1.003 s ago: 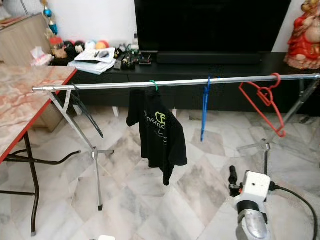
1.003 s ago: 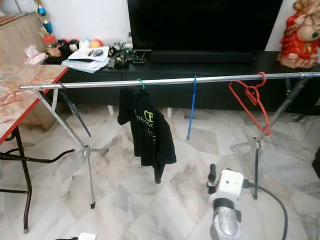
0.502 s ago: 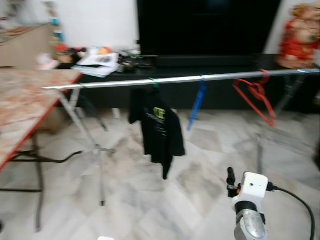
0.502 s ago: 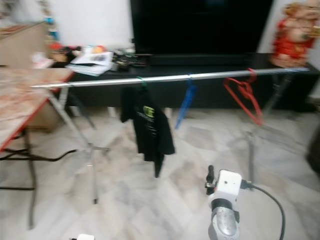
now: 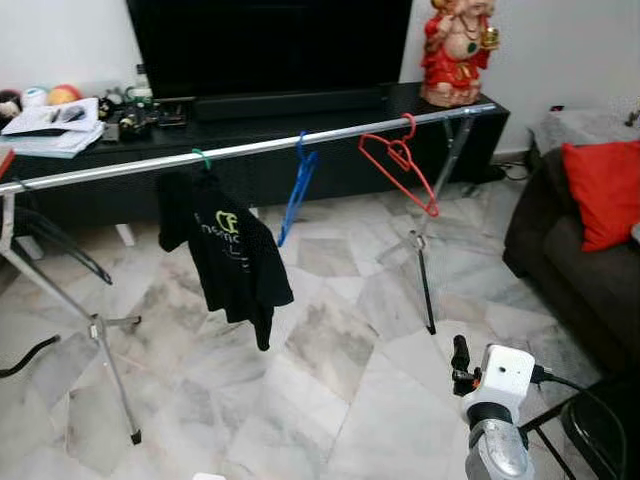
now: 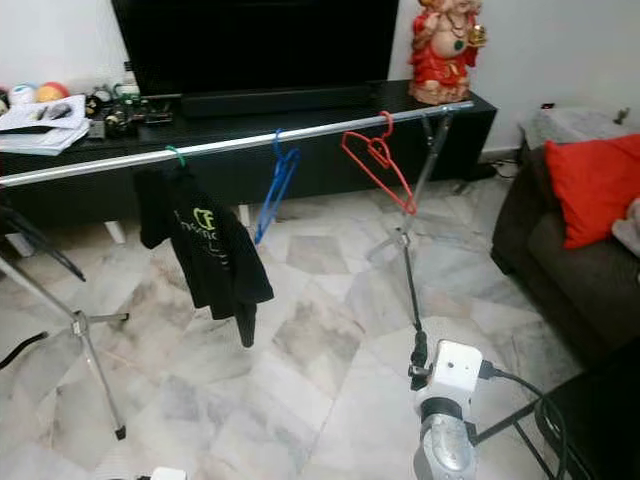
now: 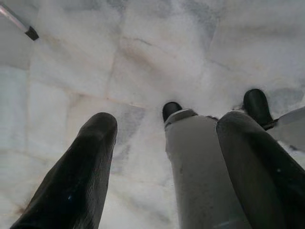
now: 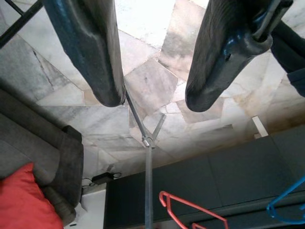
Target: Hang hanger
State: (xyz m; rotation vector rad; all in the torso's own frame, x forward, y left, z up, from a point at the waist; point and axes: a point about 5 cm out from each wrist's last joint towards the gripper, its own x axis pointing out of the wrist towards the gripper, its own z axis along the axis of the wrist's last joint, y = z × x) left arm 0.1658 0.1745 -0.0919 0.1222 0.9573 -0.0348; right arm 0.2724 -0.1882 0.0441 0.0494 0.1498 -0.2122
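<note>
The right gripper [image 8: 150, 59] was held raised with fingers parted; the left gripper [image 7: 167, 157] was pointed floorward, likewise spread.

Marble floor [image 5: 330, 350], black TV console [image 5: 300, 110], dark sofa [image 5: 570, 260], white wall [image 5: 560, 50]
</note>
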